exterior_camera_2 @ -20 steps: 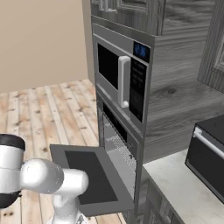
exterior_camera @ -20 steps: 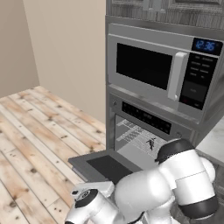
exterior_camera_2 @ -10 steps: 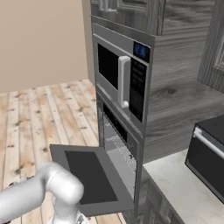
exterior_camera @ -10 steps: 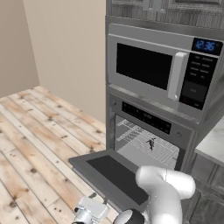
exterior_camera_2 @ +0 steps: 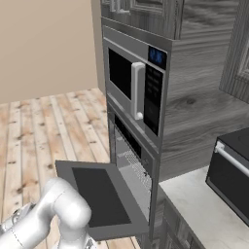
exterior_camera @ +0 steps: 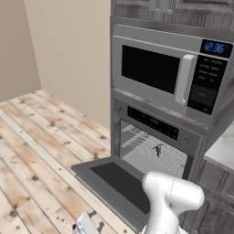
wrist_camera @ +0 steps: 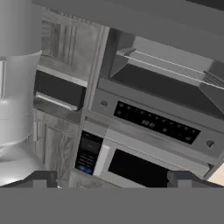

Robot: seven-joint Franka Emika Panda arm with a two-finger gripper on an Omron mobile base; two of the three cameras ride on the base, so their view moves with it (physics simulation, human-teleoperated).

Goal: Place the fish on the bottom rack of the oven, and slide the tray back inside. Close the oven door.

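Observation:
The oven [exterior_camera: 153, 122] stands open, its door [exterior_camera: 119, 184] folded down flat. Inside, the small dark fish [exterior_camera: 158, 149] lies on a silver wire rack [exterior_camera: 171, 158] within the cavity. My gripper [exterior_camera: 86, 226] hangs low near the floor, in front of and below the door's front edge. In the hand view, the gripper [wrist_camera: 112, 180] is open with its fingertips [wrist_camera: 41, 178] far apart and nothing between them. That view looks up at the oven's black control strip [wrist_camera: 153, 122], a rack [wrist_camera: 173, 65] and the door's underside [wrist_camera: 131, 17]. The right base view shows the door [exterior_camera_2: 99, 193] and rack [exterior_camera_2: 137, 168] from the side.
A steel microwave [exterior_camera: 160, 75] with a blue clock sits above the oven. A black toaster oven [exterior_camera_2: 231, 170] stands on the pale counter [exterior_camera_2: 194, 204] to the right. Wooden floor [exterior_camera: 36, 137] stretches to the left. My white arm [exterior_camera: 173, 201] bends low beside the open door.
The arm has folded downward and the hand has dropped lower toward the floor below the door's edge. Fish, rack and door have not moved.

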